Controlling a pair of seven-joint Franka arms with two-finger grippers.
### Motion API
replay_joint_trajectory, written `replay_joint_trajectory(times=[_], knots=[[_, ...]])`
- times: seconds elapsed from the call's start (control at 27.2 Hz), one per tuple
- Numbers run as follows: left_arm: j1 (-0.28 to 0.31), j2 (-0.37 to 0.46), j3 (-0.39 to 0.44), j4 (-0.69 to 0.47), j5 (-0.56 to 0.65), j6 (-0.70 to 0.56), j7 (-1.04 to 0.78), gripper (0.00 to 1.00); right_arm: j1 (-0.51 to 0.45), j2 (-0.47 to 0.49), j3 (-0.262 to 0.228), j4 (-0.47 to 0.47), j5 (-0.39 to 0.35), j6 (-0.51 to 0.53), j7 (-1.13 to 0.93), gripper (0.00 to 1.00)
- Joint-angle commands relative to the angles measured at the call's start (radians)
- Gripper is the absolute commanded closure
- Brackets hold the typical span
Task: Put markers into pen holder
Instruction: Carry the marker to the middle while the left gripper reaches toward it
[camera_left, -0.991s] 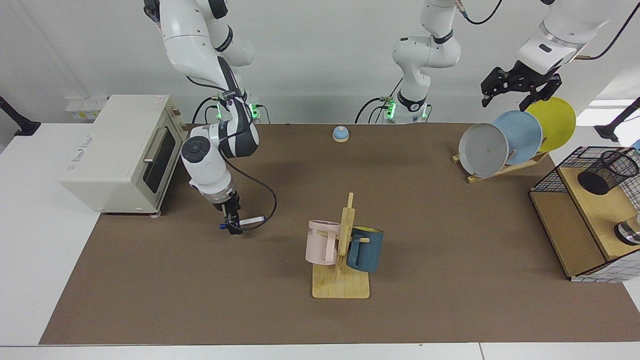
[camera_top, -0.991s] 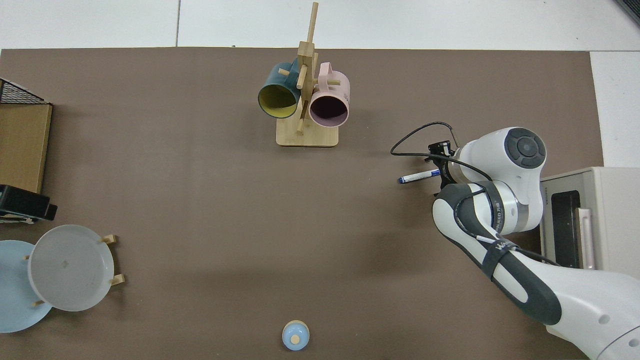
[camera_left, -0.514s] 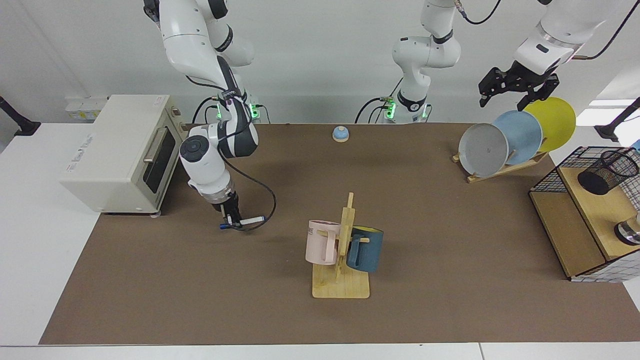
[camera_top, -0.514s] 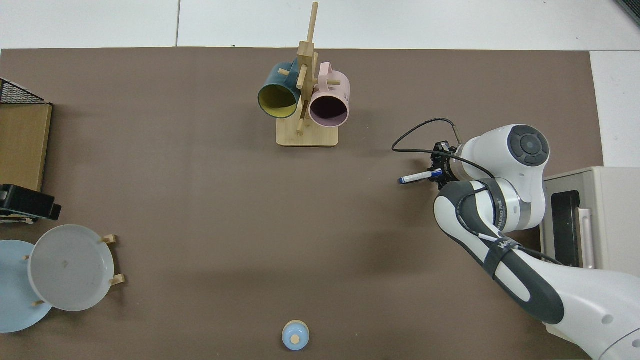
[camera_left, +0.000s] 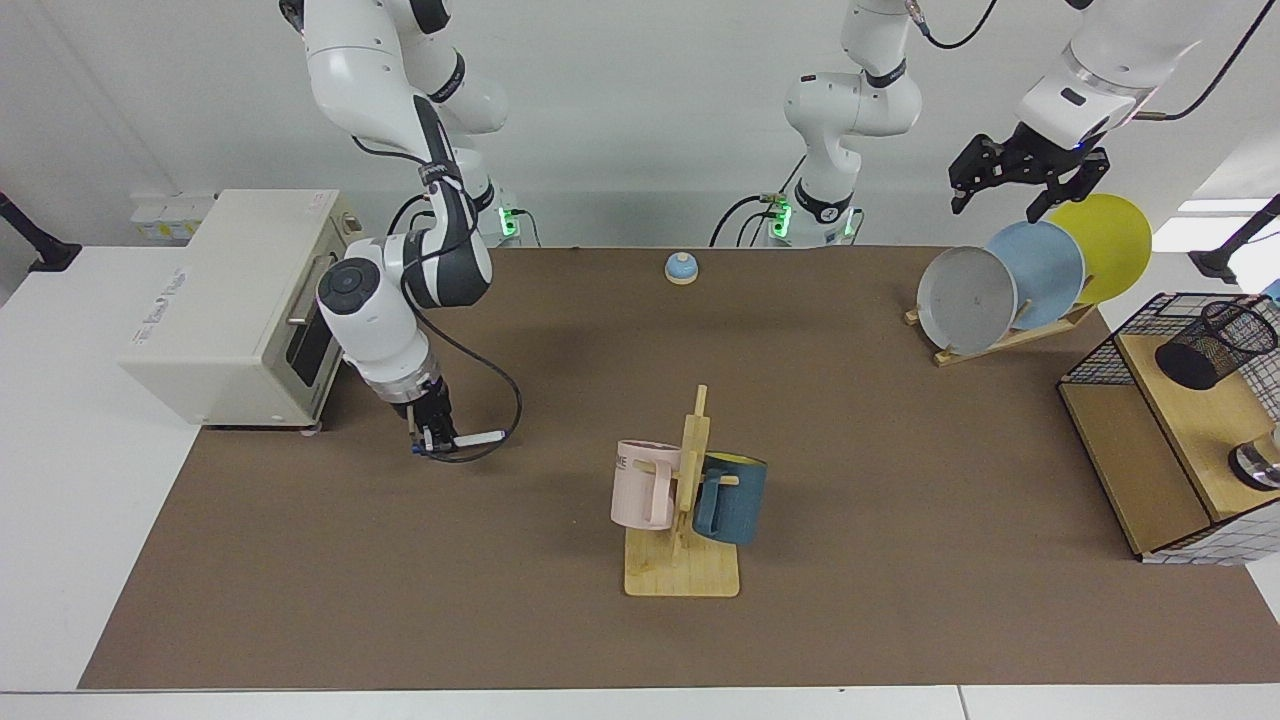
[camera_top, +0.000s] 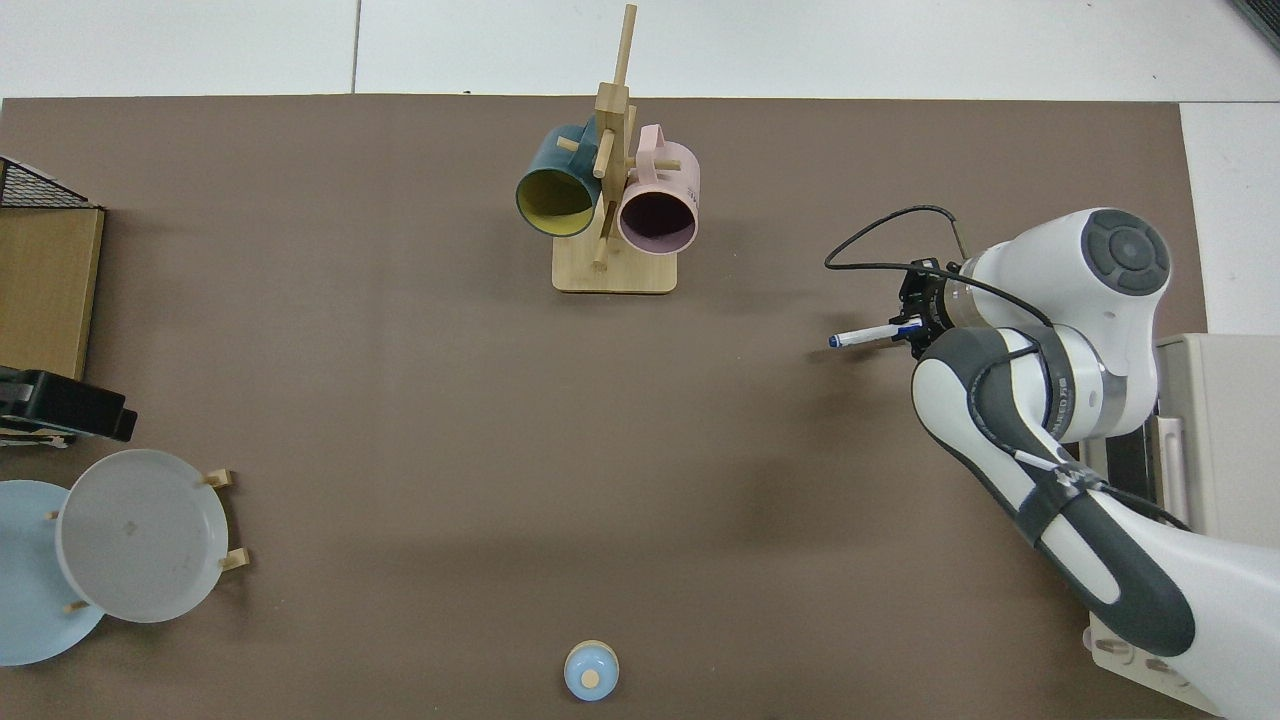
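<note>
A white marker (camera_left: 474, 438) with a blue end is held level in my right gripper (camera_left: 430, 441), which is shut on its capped end, low over the brown mat beside the toaster oven. From above, the marker (camera_top: 862, 337) sticks out sideways from that gripper (camera_top: 912, 326). The pen holder (camera_left: 1214, 344), a black mesh cup, leans on the wooden shelf inside the wire basket (camera_left: 1100, 362) at the far side of the table. My left gripper (camera_left: 1012, 184) hangs open and empty in the air above the plate rack; it is a dark block (camera_top: 62, 408) at the edge of the top view.
A wooden mug tree (camera_left: 690, 500) with a pink mug (camera_left: 643, 484) and a blue mug (camera_left: 732, 497) stands mid-table. Three plates lean in a rack (camera_left: 1010, 335). A cream toaster oven (camera_left: 240, 300) sits close behind the right arm. A small blue bell (camera_left: 681, 267) lies near the bases.
The right arm has carried the marker a little toward the toaster oven. The left gripper has drifted slightly sideways.
</note>
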Motion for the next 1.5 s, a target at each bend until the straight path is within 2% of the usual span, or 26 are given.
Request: replay_joint_trajectory(times=[0.0, 0.22, 0.4, 0.66, 0.84, 0.99, 1.14, 1.25, 1.36, 1.47], knots=[[-0.015, -0.029, -0.002, -0.034, -0.005, 0.000, -0.003, 0.00, 0.020, -0.078, 0.016, 0.067, 0.007, -0.158, 0.023, 1.00], [-0.017, -0.029, -0.007, -0.032, -0.005, 0.020, 0.014, 0.00, 0.097, -0.129, 0.016, 0.156, 0.039, -0.307, 0.098, 1.00], [-0.018, -0.029, -0.007, -0.034, -0.005, 0.029, 0.046, 0.00, 0.122, -0.211, 0.020, 0.182, 0.045, -0.396, 0.127, 1.00], [-0.020, -0.027, -0.008, -0.034, -0.005, 0.028, 0.051, 0.00, 0.122, -0.296, 0.108, 0.193, 0.060, -0.514, 0.149, 1.00], [-0.023, -0.027, -0.025, -0.034, -0.005, 0.034, 0.049, 0.00, 0.122, -0.296, 0.128, 0.286, 0.146, -0.602, 0.201, 1.00], [-0.046, -0.027, -0.037, -0.035, -0.013, 0.052, 0.057, 0.02, 0.160, -0.295, 0.155, 0.326, 0.148, -0.605, 0.282, 1.00], [-0.106, -0.032, -0.045, -0.058, -0.017, 0.098, 0.109, 0.04, 0.238, -0.295, 0.155, 0.328, 0.149, -0.574, 0.327, 1.00], [-0.153, -0.047, -0.051, -0.087, -0.027, 0.158, 0.143, 0.05, 0.257, -0.293, 0.157, 0.326, 0.148, -0.533, 0.380, 1.00], [-0.201, -0.062, -0.053, -0.126, -0.057, 0.248, 0.236, 0.05, 0.286, -0.282, 0.155, 0.325, 0.136, -0.517, 0.411, 1.00], [-0.218, -0.073, -0.053, -0.156, -0.097, 0.310, 0.368, 0.05, 0.291, -0.279, 0.157, 0.325, 0.136, -0.501, 0.434, 1.00]])
